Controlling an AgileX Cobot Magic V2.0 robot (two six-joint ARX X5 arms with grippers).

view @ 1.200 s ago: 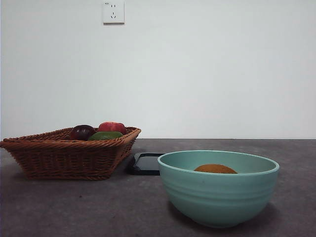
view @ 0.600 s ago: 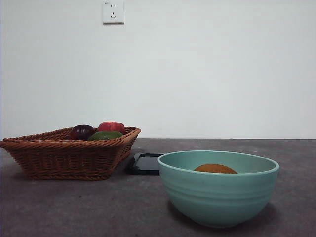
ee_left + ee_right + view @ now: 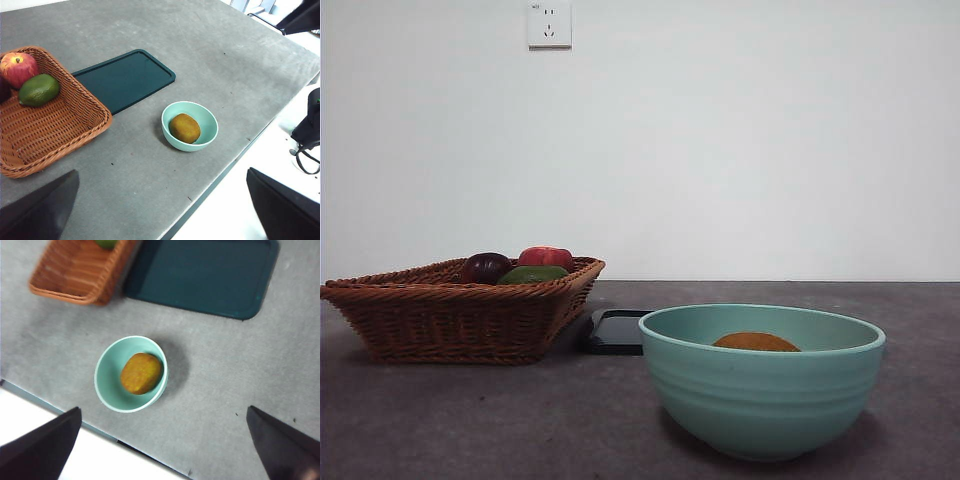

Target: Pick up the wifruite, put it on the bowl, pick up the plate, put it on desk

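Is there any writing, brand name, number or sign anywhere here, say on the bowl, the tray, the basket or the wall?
Wall socket: a tiny dark mark at its top corner, too small to read.
Bowl, with the wifruite in it: no text.
Dark tray: no text.
Wicker basket and its fruit: no text or stickers visible.
Desk: no text.
So nothing readable.

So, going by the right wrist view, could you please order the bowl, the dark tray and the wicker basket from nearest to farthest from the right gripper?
1. The bowl, closest to the right gripper, near the desk edge, with the wifruite inside.
2. The dark tray, beyond the bowl.
3. The wicker basket, beside the tray; too close to call against it.
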